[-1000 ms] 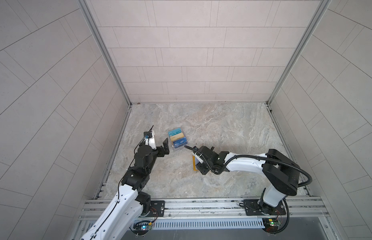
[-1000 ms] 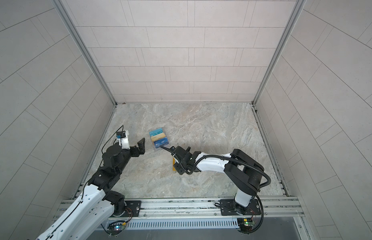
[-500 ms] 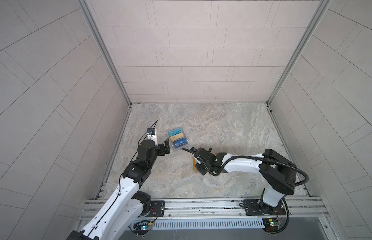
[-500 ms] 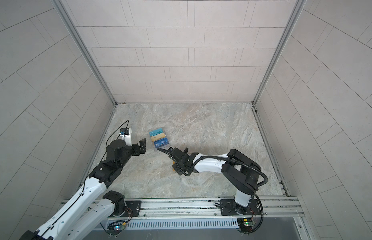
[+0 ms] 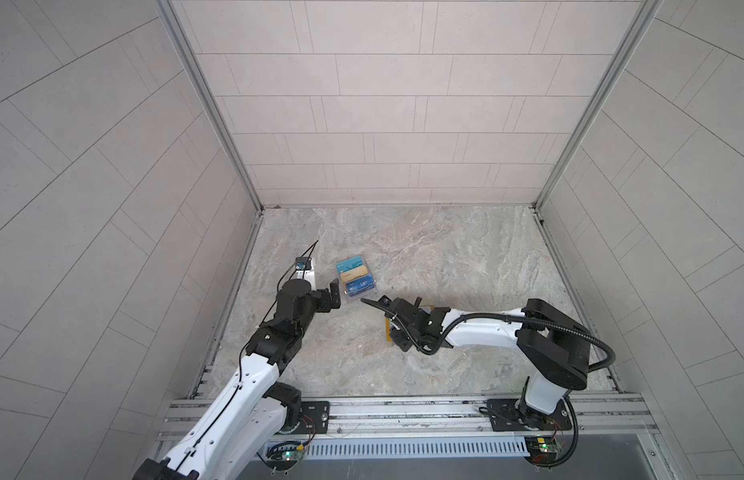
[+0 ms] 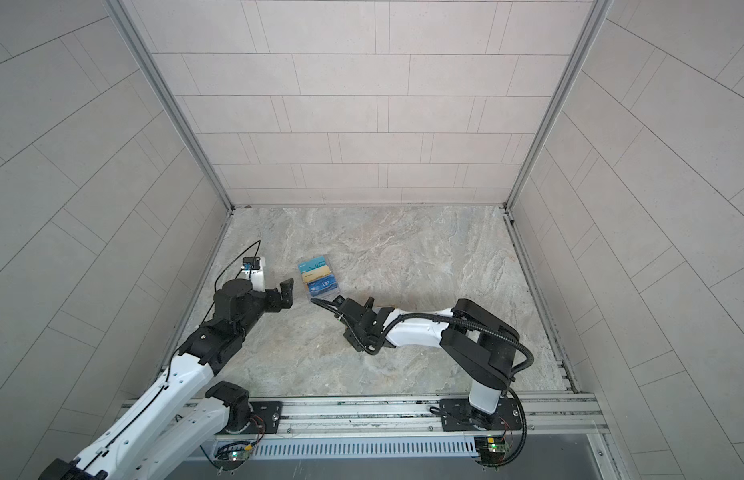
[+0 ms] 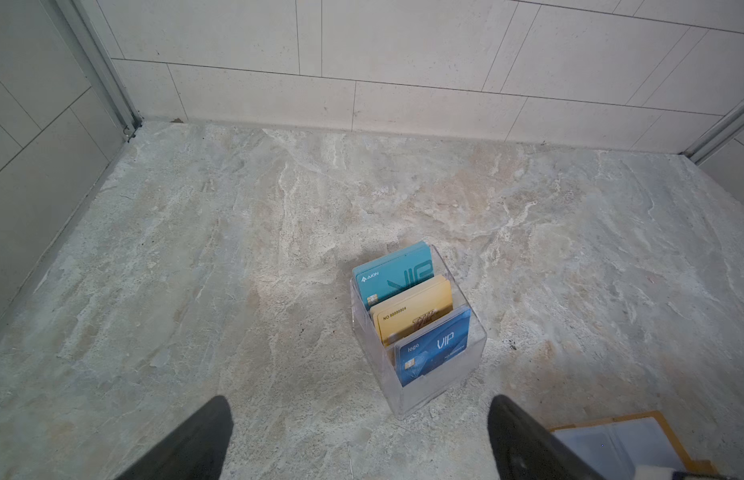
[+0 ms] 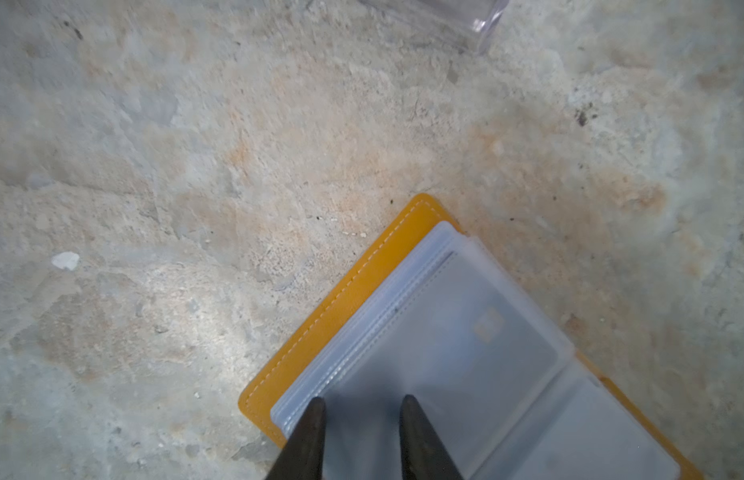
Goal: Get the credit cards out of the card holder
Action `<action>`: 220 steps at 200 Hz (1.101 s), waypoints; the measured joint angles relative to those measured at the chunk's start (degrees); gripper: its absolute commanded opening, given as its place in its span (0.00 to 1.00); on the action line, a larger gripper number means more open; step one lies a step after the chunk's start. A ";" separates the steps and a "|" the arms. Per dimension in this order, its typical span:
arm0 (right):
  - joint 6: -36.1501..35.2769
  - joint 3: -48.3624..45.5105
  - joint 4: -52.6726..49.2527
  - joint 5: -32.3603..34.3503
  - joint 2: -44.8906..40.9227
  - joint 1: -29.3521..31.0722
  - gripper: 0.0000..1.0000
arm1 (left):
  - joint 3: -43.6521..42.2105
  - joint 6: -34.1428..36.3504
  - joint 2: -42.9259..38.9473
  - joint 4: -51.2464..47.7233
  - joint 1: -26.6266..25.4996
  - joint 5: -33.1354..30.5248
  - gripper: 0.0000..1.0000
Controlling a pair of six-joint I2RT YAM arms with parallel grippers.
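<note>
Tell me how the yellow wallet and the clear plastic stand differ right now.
The wallet lies flat and open on the table; the stand sits upright. The wallet is mustard-yellow with cloudy sleeves; the stand is see-through all round. The stand shows teal, gold and blue cards in tiers; the wallet's sleeves blur whatever is inside. Both are card storage resting on the same table.

left claw (image 7: 359,401) spread wide, right claw (image 8: 362,399) low, fingers narrowly apart, both arms reaching forward
</note>
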 measured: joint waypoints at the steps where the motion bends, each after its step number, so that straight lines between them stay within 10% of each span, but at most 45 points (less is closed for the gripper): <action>1: 0.02 0.00 0.02 0.02 0.00 0.00 0.28 | 0.00 0.02 0.02 0.00 0.00 0.04 1.00; 130: 0.35 -0.98 -4.17 1.70 -5.53 -0.02 0.21 | 0.11 0.35 0.87 -0.09 0.00 2.01 1.00; 178: -0.22 -1.38 -4.02 -1.75 -6.62 -0.07 0.49 | 0.28 0.35 1.14 -0.26 0.00 2.99 1.00; 220: -0.55 -1.42 -3.10 -4.52 -6.14 -0.07 0.54 | 0.44 0.42 1.36 -0.42 0.00 3.28 1.00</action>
